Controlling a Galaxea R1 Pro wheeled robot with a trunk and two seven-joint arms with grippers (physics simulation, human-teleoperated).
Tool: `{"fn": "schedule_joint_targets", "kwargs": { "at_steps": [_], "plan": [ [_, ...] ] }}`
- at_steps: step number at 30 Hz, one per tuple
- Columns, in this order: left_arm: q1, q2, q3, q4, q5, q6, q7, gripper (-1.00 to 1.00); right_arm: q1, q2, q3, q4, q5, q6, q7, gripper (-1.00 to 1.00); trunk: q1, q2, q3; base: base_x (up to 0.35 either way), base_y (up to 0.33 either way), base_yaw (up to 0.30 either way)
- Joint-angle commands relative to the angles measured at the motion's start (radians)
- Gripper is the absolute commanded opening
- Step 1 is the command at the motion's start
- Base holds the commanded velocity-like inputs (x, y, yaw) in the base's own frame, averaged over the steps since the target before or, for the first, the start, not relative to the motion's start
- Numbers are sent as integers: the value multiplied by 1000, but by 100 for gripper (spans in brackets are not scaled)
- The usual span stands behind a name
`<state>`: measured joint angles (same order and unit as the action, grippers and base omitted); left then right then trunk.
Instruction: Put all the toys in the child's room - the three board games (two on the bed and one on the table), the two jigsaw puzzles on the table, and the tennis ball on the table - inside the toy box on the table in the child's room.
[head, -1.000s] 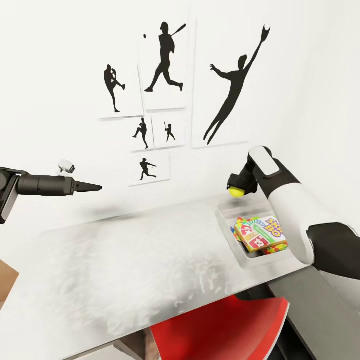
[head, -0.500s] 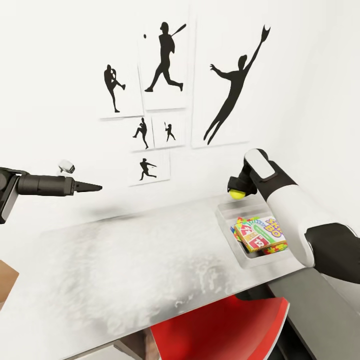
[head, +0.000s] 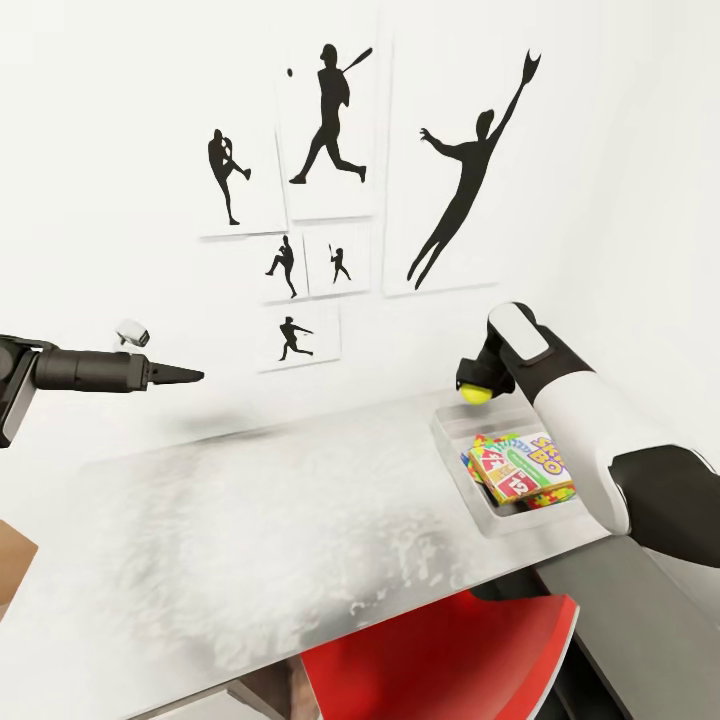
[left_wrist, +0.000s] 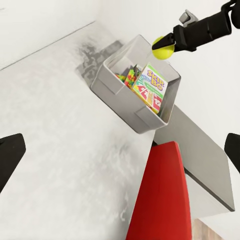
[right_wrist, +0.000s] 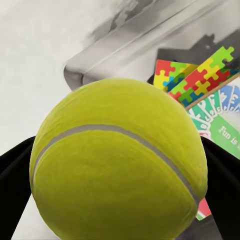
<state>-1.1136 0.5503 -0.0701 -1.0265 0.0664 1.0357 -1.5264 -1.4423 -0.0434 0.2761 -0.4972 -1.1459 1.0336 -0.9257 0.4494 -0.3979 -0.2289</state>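
My right gripper (head: 476, 390) is shut on the yellow-green tennis ball (head: 477, 392), holding it in the air just above the far left corner of the grey toy box (head: 452, 437). The ball (right_wrist: 117, 160) looms large in the right wrist view and also shows in the left wrist view (left_wrist: 163, 47). Inside the toy box (left_wrist: 119, 92) lies a board game (head: 525, 462) with a bright cover, stacked on a multicoloured jigsaw puzzle (right_wrist: 205, 75). My left gripper (head: 190, 376) hovers high over the left part of the pale table (head: 250, 520), its black fingertips (left_wrist: 10, 157) wide apart, so it is open.
A red and white chair (head: 440, 655) is tucked under the table's front edge. The white wall behind carries black baseball-player silhouettes (head: 330, 120). A lower dark grey side unit (left_wrist: 205, 157) adjoins the table to the right of the toy box.
The right gripper with the tennis ball has shifted slightly toward the toy box and a little lower. The left arm has not moved.
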Motion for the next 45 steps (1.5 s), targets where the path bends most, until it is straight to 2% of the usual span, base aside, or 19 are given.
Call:
{"fn": "schedule_joint_targets", "kwargs": {
  "at_steps": [1, 15, 20, 23, 27, 29, 30, 35, 38, 41, 45],
  "plan": [
    [-1, 1, -4, 0, 6, 11, 0, 100, -1, -1, 8, 2, -11, 3, -8, -100, 1, -2, -2, 0, 0, 0],
    [-1, 2, -4, 0, 6, 10, -1, 100, -1, -2, 9, 20, -11, 4, -3, -100, 1, -2, -2, 0, 0, 0],
    [-1, 2, -4, 0, 6, 10, -1, 100, -2, -2, 9, 20, -10, 3, 52, -100, 1, -2, -2, 0, 0, 0],
    [-1, 1, -4, 0, 6, 10, -1, 100, -3, -4, 9, 21, -7, 2, 107, -100, 1, -2, -2, 0, 0, 0],
    [-1, 0, -4, 0, 7, 10, -1, 100, -3, -4, 9, 28, 36, -9, 125, -100, 1, -2, -2, 0, 0, 0],
    [-1, 0, -4, 0, 6, 10, -1, 100, -3, -4, 9, 47, 82, -14, 138, -100, 1, -2, -2, 0, 0, 0],
    [-1, 0, -4, 0, 6, 10, -1, 100, -3, -4, 9, 58, 100, -16, 155, -100, 1, -2, -2, 0, 0, 0],
    [-1, 1, -4, 0, 7, 10, -1, 100, -3, -5, 9, 91, 134, -41, 265, -100, 1, -2, -2, 0, 0, 0],
    [-1, 2, -4, 0, 7, 10, -1, 100, -3, -4, 9, 113, 163, -58, 296, -100, 1, -2, -2, 0, 0, 0],
    [-1, 2, -4, 0, 7, 10, -1, 100, -3, -4, 9, 135, 225, -69, 325, -100, 1, -2, -2, 0, 0, 0],
    [-1, 2, -4, 0, 7, 10, -1, 100, -3, -3, 9, 141, 249, -75, 380, -100, 1, -2, -2, 0, 0, 0]
  ]
}}
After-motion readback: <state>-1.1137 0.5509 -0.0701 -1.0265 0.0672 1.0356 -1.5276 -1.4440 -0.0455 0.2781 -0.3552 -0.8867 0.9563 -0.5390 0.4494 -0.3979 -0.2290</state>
